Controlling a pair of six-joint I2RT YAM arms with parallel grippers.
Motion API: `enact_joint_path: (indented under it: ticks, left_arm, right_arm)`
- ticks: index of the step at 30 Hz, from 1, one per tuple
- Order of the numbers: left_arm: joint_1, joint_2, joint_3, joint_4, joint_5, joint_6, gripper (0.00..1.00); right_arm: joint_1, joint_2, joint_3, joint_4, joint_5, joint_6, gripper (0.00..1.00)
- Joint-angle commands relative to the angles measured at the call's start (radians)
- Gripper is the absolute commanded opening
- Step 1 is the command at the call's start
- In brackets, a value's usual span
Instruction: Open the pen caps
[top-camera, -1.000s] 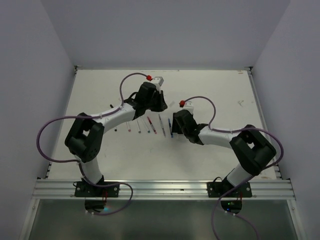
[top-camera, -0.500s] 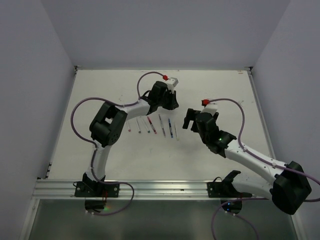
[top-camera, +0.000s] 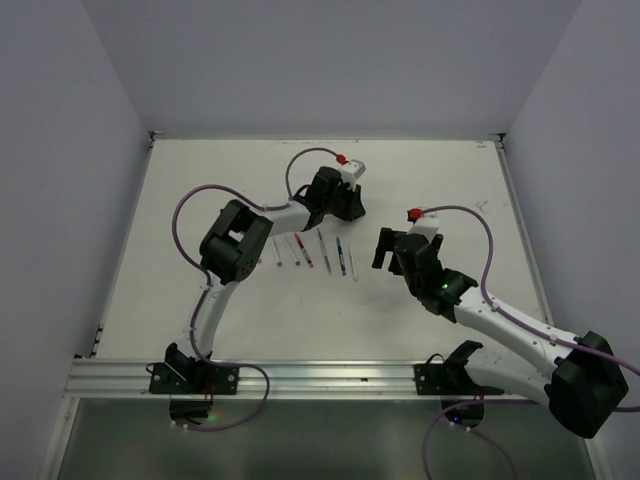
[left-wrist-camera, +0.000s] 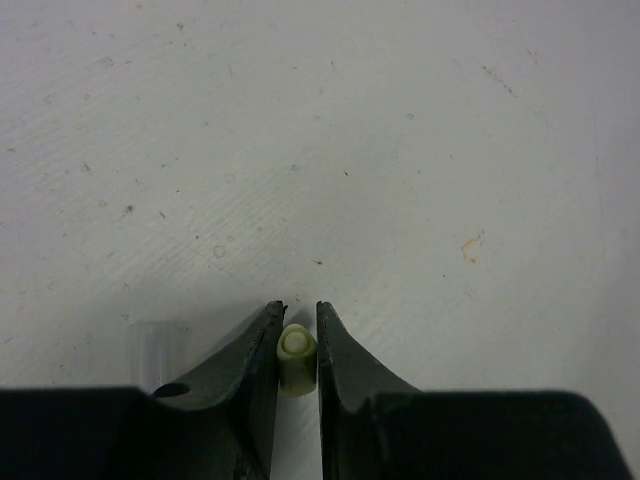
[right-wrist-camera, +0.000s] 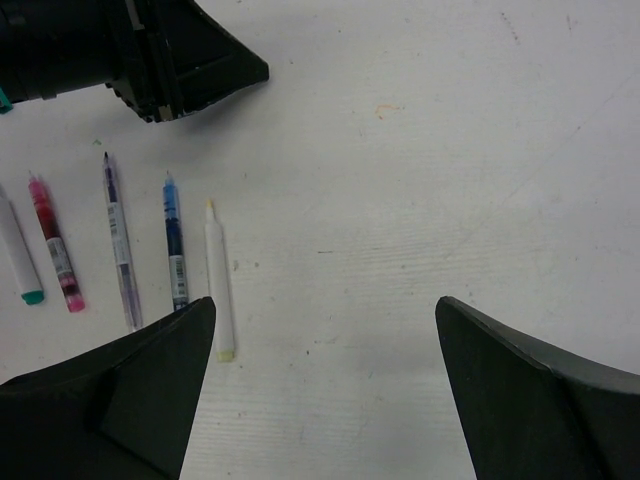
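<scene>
Within the last second the two arms, which had met over the right end of the pen row, drew apart. The left pincer (left-wrist-camera: 298, 315) swung toward the far side of the worktop (top-camera: 200, 180), beyond the row, taking a pale yellow-green cap (left-wrist-camera: 297, 360) with it. The right pincer (right-wrist-camera: 325, 302) backed off to the right and spread its jaws.

That looked like one cap pulled free. The white pen (right-wrist-camera: 217, 290) lay at the right end of the row with its yellow tip bare, just beside a blue pen (right-wrist-camera: 174, 250). The other pens (top-camera: 300, 250) in the row also looked uncapped, though they were too small to be sure of.

The left pincer was nearly closed, its jaws pinching the cap between them just above the bare worktop, so the cap had not yet been set down. The right pincer stood wide and empty, touching nothing, hovering just right of the white pen.
</scene>
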Motion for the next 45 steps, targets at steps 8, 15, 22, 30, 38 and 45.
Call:
enact_joint_path:
  ticks: [8,15,22,30,38,45]
  left_arm:
    - [-0.002,0.045,0.049,0.053,-0.025,0.065,0.36]
    - [-0.002,-0.027,0.037,0.055,-0.028,0.053,0.47]
    - [-0.003,-0.316,-0.033,0.005,-0.085,0.031,0.76]
    - [-0.003,-0.785,-0.197,-0.152,-0.431,0.034,1.0]
    - [-0.002,-1.223,-0.322,-0.473,-0.871,0.043,1.0]
    - [-0.002,-1.59,-0.366,-0.641,-1.076,0.054,1.0]
  right_arm:
    - [-0.008,-0.008,0.008,-0.012,0.029,-0.011,0.96]
    - [-0.008,-0.037,0.029,-0.046,0.031,-0.017,0.96]
    - [-0.008,-0.135,0.092,-0.12,0.07,-0.074,0.98]
    - [-0.008,-0.275,0.267,-0.317,0.184,-0.158,0.98]
    - [-0.008,-0.421,0.437,-0.483,0.287,-0.258,0.98]
    - [-0.008,-0.579,0.476,-0.476,0.344,-0.423,0.99]
